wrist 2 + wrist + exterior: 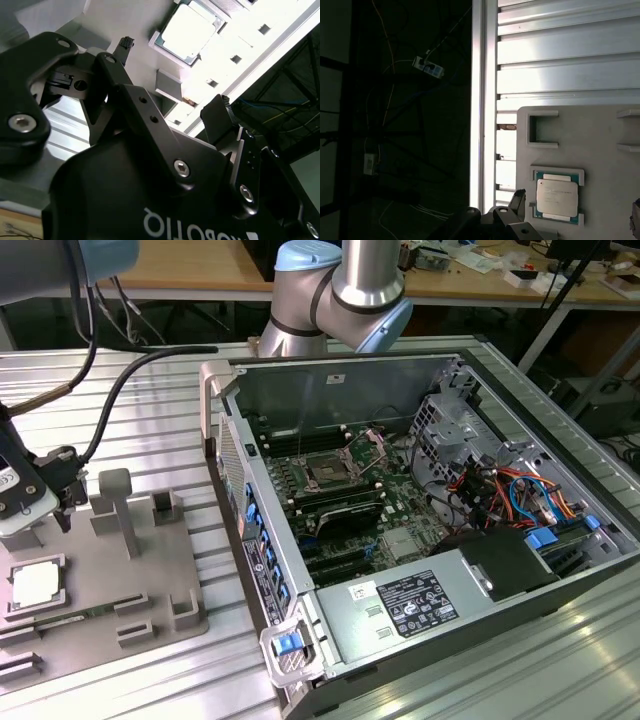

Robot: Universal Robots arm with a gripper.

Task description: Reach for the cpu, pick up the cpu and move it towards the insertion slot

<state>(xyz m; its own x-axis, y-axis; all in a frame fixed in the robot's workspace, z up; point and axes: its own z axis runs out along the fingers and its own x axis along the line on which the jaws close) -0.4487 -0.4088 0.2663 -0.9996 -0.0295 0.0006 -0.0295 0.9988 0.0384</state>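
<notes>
The cpu (556, 196) is seen seated in a square recess of the grey tray (150, 570), silvery-white top upward, with a thin green rim shown around it in both wrist views. The gripper (172, 74) is held above the tray and near that recess. Its black fingers (125, 44) are spread wide, and nothing is gripped between them. In the second wrist view the chip is shown beyond the fingertips and apart from both, while a small raised block (167, 86) of the tray is framed in the gap. In the first wrist view the cpu is pictured just beside the dark underside of the gripper, close to the tray's edge.

In the exterior view the arm (345, 280) is seen reaching across to the tray. The tray is laid flat on the ribbed metal table (150, 390). An upright post (115, 505) is set on the tray near the cpu's recess, and several low brackets are spread around it. An open computer case (470, 380) is placed just beside the tray. The insertion slot (326, 470) is found well apart from the tray, beyond the case wall nearest to it. Its dark centre is ringed by a shiny metal frame, with green board around.
</notes>
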